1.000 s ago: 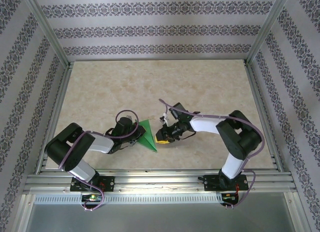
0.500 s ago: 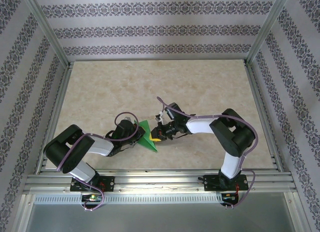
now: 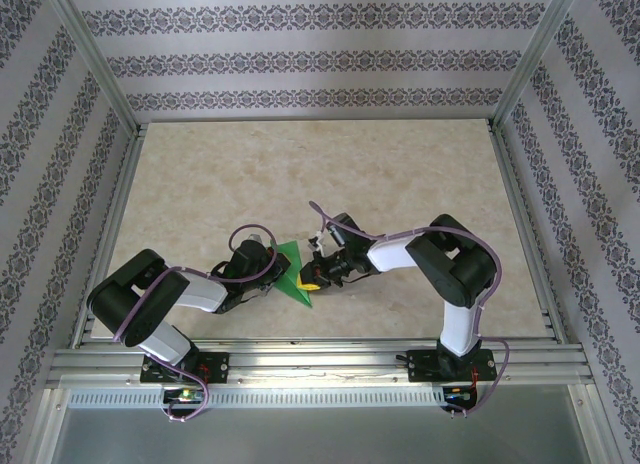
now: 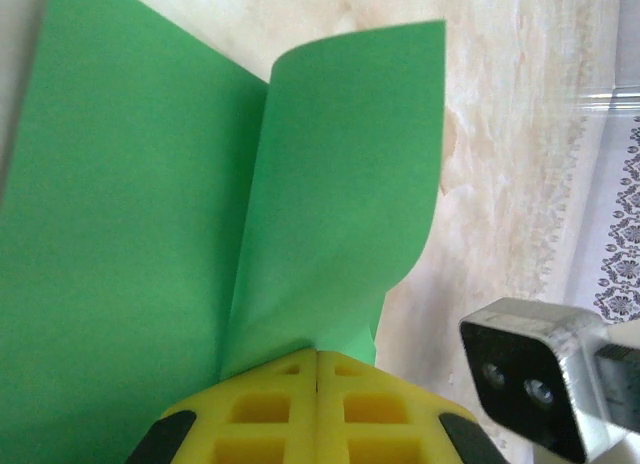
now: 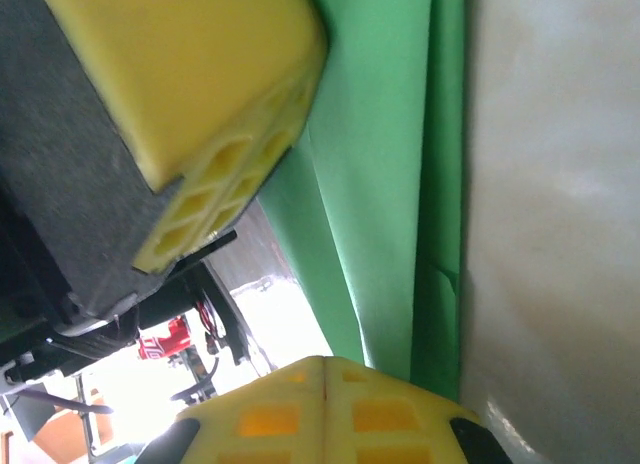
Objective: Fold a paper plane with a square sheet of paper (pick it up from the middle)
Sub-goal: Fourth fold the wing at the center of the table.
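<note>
The square sheet of paper (image 3: 291,264) is bright green and partly folded into a pointed triangle, lying near the table's front between both grippers. My left gripper (image 3: 272,274) is at its left side. In the left wrist view its yellow fingertips (image 4: 316,356) are shut on the base of a raised flap (image 4: 350,174), while the rest of the sheet (image 4: 130,234) lies flat. My right gripper (image 3: 312,277) is shut, with its tips (image 5: 325,366) against the paper's folded layers (image 5: 385,184). I cannot tell whether any paper is pinched there. The left gripper's yellow finger (image 5: 190,94) shows just beyond.
The beige marble tabletop (image 3: 400,184) stretches far and to both sides inside patterned walls and a metal frame (image 3: 300,356). The right wrist camera housing (image 4: 540,389) sits close to the right of the left fingers.
My right gripper has slid left, from a little apart from the paper to right against its right edge. The left gripper has stayed on the paper, shifting only slightly.
</note>
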You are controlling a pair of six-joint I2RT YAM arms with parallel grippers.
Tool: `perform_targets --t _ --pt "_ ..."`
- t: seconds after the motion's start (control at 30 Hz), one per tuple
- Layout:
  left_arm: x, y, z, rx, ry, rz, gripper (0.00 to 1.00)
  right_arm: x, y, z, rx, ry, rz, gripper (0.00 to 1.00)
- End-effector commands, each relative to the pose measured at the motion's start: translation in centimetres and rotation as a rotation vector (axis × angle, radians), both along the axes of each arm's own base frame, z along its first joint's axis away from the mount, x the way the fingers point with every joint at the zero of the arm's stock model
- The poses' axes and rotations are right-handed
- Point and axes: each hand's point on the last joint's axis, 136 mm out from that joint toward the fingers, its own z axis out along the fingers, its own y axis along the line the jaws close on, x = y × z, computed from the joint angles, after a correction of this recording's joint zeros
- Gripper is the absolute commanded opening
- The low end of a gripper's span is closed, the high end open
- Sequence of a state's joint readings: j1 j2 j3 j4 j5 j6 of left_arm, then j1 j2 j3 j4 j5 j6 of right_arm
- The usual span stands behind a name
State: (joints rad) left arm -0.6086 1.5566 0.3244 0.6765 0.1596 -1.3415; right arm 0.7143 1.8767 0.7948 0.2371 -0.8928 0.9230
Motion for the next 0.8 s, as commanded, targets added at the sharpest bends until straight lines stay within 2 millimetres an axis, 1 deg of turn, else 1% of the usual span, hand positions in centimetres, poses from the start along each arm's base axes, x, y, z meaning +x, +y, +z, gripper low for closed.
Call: perform_targets --t 0.0,0.2,0.43,0.6,0.7,0.77 --pt "-1.1 0.9 -1.8 0.048 0.046 0.012 0.04 -1.2 0.1 -0.6 0.010 0.037 0.029 0.05" --pt "-1.2 1.1 -1.9 0.051 0.049 0.019 0.04 -1.6 -0.4 -1.3 -0.027 0.030 0.026 0.06" --pt "-1.4 1.3 -2.1 0.058 0.061 0.026 0.04 -2.8 -0.7 -2.1 -0.060 0.033 0.054 0.06" --pt "-1.4 1.4 -2.3 0.065 0.068 0.031 0.04 -3.6 -0.8 -2.0 -0.070 0.027 0.085 0.06" --pt "-1.5 1.5 -2.4 0.067 0.072 0.034 0.04 -4.2 -1.3 -2.4 -0.108 0.023 0.100 0.06" --pt "-1.5 1.6 -2.5 0.070 0.076 0.037 0.04 -4.6 -2.0 -3.0 -0.157 0.016 0.104 0.06"
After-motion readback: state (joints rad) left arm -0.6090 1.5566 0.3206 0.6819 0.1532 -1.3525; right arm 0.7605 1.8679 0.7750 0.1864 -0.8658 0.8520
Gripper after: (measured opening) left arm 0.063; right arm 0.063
